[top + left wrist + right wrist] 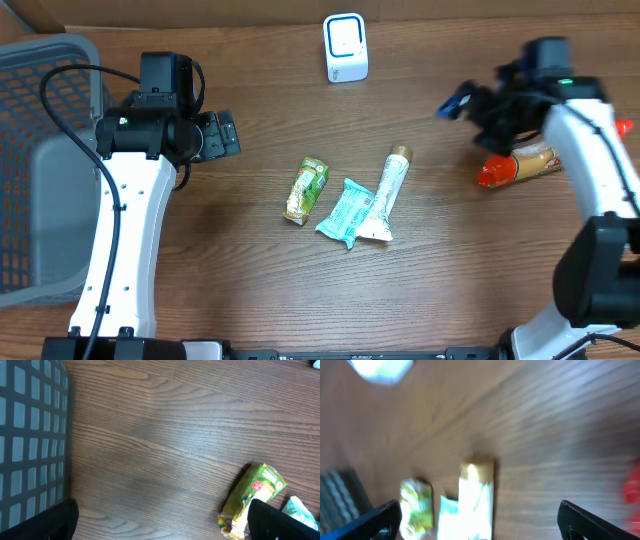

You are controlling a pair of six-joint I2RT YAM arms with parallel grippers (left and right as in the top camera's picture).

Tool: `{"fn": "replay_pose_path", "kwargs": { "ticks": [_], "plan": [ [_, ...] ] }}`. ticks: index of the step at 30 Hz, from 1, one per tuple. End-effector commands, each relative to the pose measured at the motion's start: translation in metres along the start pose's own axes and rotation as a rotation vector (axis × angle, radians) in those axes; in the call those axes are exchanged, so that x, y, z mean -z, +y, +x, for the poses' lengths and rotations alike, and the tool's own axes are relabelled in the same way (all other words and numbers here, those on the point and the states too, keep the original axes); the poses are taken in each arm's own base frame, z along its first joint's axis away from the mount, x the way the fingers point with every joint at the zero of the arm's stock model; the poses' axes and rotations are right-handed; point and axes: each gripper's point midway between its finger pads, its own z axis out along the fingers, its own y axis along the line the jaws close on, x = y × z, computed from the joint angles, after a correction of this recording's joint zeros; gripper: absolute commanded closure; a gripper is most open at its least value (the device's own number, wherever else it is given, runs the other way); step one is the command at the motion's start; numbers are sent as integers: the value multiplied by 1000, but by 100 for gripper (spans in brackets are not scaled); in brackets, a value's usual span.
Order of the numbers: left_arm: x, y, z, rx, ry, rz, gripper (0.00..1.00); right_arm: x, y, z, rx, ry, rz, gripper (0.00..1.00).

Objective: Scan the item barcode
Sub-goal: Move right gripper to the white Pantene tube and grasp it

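The right gripper (462,105) hangs wide open, holding nothing, near the red-ended packet (518,166) lying apart at the right, which looks like a finished pile. The left gripper (228,135) is also open and empty. The green packet (306,188), teal packet (347,212) and tube (385,192) lie mid-table — probably queued for the scanner (346,47).

Evenly and softly lit from above, with only faint, soft-edged shadows on the table (250,290), crisp in the overhead and left wrist views but smeared by heavy motion blur across the whole right wrist view, right end effector (479,519) excepted.
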Motion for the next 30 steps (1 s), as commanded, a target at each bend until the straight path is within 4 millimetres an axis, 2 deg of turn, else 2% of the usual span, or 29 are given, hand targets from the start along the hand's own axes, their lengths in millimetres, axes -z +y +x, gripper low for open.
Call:
{"fn": "replay_pose_path", "kwargs": {
  "ticks": [1, 5, 7, 11, 17, 20, 24, 30],
  "plan": [
    [-3, 1, 1, 4, 5, -10, 1, -19, 9, 30, 101, 41, 56, 8],
    [-3, 1, 1, 4, 5, -10, 0, -43, 16, 59, 187, 81, 121, 23],
    [-3, 1, 1, 4, 5, -10, 0, -54, 26, 77, 265, 112, 123, 29],
    [-3, 1, 1, 4, 5, -10, 0, -70, 44, 105, 410, 128, 165, 30],
    [-3, 1, 1, 4, 5, -10, 0, -80, 47, 131, 526, 123, 274, 32],
    [-3, 1, 1, 4, 5, -10, 0, -85, 39, 143, 529, 157, 292, 39],
    [-3, 1, 1, 4, 5, -10, 1, -86, 14, 152, 490, 193, 359, 47],
    [-3, 1, 1, 4, 5, -10, 0, -75, -16, 142, 459, 182, 481, 47]
  ]
}}
